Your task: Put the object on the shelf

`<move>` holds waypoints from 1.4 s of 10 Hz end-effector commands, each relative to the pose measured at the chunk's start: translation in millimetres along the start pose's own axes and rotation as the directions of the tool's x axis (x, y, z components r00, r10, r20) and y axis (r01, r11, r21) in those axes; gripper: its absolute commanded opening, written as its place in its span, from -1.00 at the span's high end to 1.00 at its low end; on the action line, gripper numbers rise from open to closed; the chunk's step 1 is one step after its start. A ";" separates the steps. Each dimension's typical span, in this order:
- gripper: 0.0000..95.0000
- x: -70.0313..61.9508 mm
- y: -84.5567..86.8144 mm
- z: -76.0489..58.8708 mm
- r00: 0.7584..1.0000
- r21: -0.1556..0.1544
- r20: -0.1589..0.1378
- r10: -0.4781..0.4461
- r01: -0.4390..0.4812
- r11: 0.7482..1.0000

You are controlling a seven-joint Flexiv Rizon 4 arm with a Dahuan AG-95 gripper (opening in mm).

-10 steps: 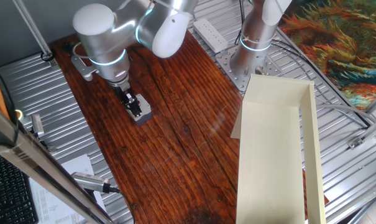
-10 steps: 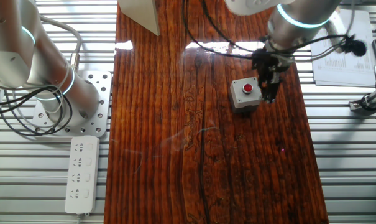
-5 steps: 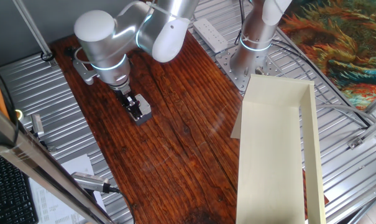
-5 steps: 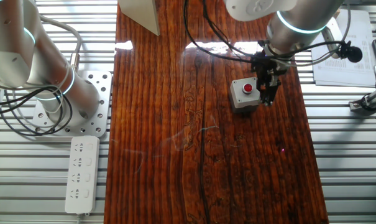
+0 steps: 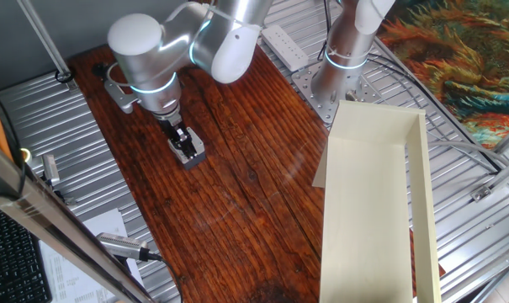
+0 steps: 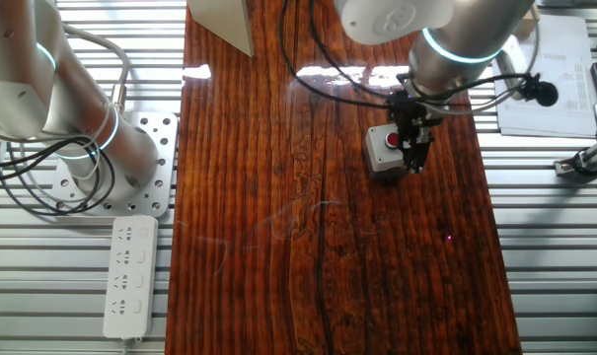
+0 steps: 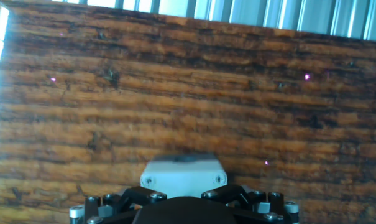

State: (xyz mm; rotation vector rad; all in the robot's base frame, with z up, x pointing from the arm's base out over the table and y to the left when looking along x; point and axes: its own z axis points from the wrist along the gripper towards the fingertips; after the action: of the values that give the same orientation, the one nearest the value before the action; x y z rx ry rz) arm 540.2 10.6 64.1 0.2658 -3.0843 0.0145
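Tool (image 6: 413, 158) over grey box (image 6: 385, 151), well apart from the shelf (image 5: 368, 210).

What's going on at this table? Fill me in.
A robot arm has its gripper down at a small grey box with a red button, which sits on the wooden table. The fingers have not closed on the box. The cream shelf it is meant for lies across the table, well away from the box, with nothing on it in view. A white power strip lies beside the table, untouched.
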 end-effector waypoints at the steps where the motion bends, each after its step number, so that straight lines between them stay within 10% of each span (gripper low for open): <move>1: -0.60 -1.8 1.7 2.0 1.000 -0.003 -0.001 0.001 -0.001 1.000; 6: -0.60 -1.4 2.1 6.4 1.000 0.004 -0.002 0.002 -0.002 1.000; 7: -0.20 -1.2 2.1 6.5 1.000 0.004 -0.002 0.002 -0.002 1.000; 8: -0.20 -1.1 2.1 6.6 1.000 0.004 -0.002 0.004 -0.004 1.000; 9: 0.60 -1.1 2.1 6.0 1.000 0.008 -0.003 0.006 -0.006 1.000; 10: 1.00 -1.1 2.1 3.6 1.000 0.011 -0.004 0.002 -0.002 1.000; 14: 1.00 0.6 4.1 -16.4 1.000 -0.002 -0.009 -0.025 0.025 1.000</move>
State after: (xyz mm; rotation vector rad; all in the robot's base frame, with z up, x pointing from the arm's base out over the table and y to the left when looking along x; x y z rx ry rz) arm 540.2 14.5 79.3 0.3058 -3.0768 0.0131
